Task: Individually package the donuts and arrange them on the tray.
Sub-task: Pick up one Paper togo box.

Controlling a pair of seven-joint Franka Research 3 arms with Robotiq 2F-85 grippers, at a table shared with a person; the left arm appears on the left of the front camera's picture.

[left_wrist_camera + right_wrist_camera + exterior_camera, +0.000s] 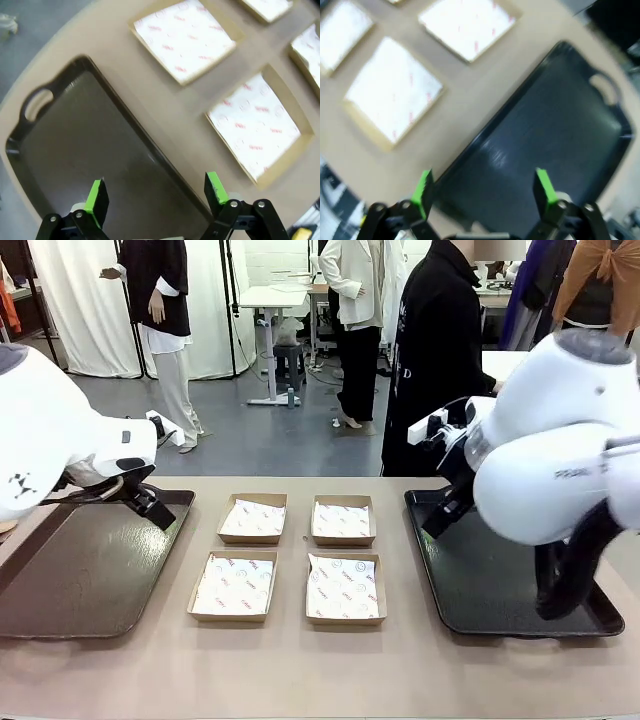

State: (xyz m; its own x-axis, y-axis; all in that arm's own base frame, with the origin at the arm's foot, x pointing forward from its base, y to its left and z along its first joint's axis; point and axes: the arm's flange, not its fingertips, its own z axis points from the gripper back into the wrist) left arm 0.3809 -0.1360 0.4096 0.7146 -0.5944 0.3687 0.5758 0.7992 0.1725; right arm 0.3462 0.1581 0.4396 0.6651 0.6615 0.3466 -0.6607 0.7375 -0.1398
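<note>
The donuts are out of view. Two dark trays lie on the table, one at the left (60, 580) and one at the right (480, 590). My left gripper (152, 504) hangs over the left tray's far right corner. In the left wrist view this gripper (156, 192) is open, its green pads wide apart above the bare tray (75, 145). Over the far left part of the right tray is my right gripper (440, 518). The right wrist view has that gripper (485, 186) open too, with nothing between its pads, above the black tray (555, 120).
Several shallow cardboard boxes with white paper liners sit between the trays: back left (253, 518), back right (342, 520), front left (232, 586), front right (344, 588). A person in a black coat (435, 350) stands at the far edge, right of centre.
</note>
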